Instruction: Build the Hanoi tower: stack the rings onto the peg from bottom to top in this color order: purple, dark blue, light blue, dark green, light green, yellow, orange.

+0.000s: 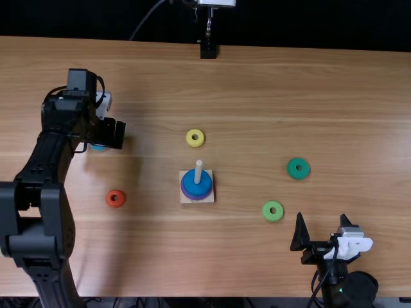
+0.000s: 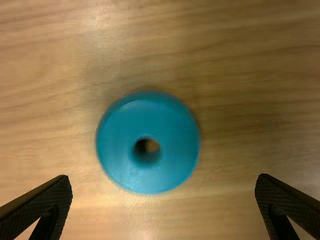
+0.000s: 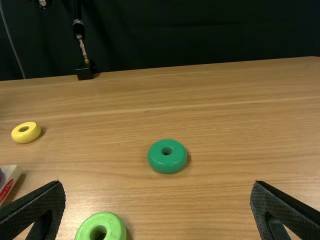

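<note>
Light brown desk (image 1: pixel 257 83), and the light blue ring (image 2: pixel 120 155) lies left of the peg (image 1: pixel 198 171), just beneath the left tool (image 2: pixel 165 178), fingers apart, wider than it. Straight down looks right; the right tool (image 3: pixel 157 183), also spread, is well off.

The left arm (image 1: pixel 50 221) comes in at the left of the bottom edge in the top view and stretches far forward, bent at its joints, with the left gripper (image 1: pixel 115 133) turned downward. In the left wrist view its two black fingers (image 2: pixel 42 207) stand wide apart. The right arm (image 1: pixel 350 285) sits low at the right, much less extended, and the right gripper (image 1: pixel 322 230) points forward, its two fingers (image 3: pixel 37 210) spread well apart
</note>
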Controlling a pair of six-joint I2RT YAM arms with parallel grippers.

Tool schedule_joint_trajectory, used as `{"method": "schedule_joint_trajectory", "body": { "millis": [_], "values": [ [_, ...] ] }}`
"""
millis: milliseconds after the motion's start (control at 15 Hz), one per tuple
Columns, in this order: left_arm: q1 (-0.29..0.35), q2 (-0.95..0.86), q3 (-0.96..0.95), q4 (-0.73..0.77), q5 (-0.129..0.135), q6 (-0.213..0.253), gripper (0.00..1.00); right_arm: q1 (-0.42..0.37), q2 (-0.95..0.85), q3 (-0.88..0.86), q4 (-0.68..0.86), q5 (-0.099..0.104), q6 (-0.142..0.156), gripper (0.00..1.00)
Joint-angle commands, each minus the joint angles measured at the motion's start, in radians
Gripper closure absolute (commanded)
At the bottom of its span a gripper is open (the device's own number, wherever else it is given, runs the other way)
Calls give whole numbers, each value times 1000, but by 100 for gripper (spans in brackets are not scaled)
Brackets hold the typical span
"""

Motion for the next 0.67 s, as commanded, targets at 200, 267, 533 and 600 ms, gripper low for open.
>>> {"method": "schedule_joint_trajectory", "body": {
  "millis": [200,267,533,600],
  "values": [
    [-11,88,90,2,10,10,0,-7,-13,-58,-64,1,1,0],
    [-11,101,96,2,10,10,0,-7,-13,-59,-64,1,1,0],
    [-11,128,112,2,12,10,0,-7,-13,-58,-64,1,1,0],
    [-11,131,112,2,12,12,0,-7,-13,-58,-64,1,1,0]
  ]
}}
